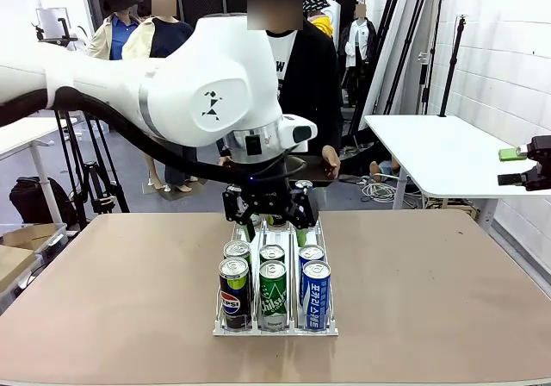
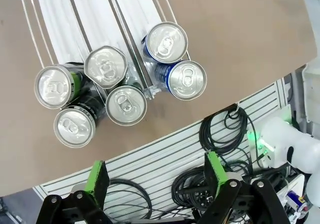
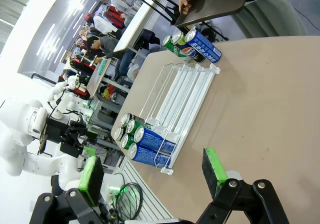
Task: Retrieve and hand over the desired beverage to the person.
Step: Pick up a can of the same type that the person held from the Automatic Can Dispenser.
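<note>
The left gripper (image 1: 270, 214) hung with its jaws spread wide and nothing between them, above the near end of the wire rack (image 1: 275, 327). Six upright cans (image 1: 273, 274) stood two to a lane at the rack's near end, lower than the gripper and clear of it. In the front row were a Pepsi can (image 1: 233, 291), a green can (image 1: 273, 293) and a blue can (image 1: 315, 293). Three more cans (image 3: 192, 43) stood at the rack's far end. Beyond that end the person (image 1: 301, 76) held a dark tray (image 3: 212, 6). The right gripper (image 1: 515, 167), likewise spread and empty, was well apart on the rack's right.
</note>
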Robot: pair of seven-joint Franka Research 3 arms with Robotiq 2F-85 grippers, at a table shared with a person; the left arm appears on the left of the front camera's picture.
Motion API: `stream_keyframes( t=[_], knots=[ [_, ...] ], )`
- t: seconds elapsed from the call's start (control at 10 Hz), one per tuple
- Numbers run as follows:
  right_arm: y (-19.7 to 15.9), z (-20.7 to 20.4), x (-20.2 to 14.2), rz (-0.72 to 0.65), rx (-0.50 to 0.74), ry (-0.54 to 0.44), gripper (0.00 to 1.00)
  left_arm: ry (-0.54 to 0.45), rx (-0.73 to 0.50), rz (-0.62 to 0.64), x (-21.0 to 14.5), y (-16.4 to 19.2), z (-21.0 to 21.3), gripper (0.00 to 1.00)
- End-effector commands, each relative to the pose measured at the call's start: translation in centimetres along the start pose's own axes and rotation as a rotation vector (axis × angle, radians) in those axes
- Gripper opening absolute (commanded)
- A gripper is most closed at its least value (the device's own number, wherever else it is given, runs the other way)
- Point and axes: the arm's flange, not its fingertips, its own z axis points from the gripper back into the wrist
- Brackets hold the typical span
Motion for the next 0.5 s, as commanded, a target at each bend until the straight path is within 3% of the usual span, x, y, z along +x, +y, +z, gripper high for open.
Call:
stream_keyframes(
  t=[0.0,0.4],
  knots=[
    [0.0,0.0,-0.1,-0.001,0.013,-0.006,1.00,0.027,0.016,-0.017,0.5,-0.5,-0.5,1.00],
    [0.0,0.0,-0.1,-0.001,0.013,-0.006,1.00,0.044,0.040,-0.128,0.6,-0.5,-2.6,1.00]
  ],
)
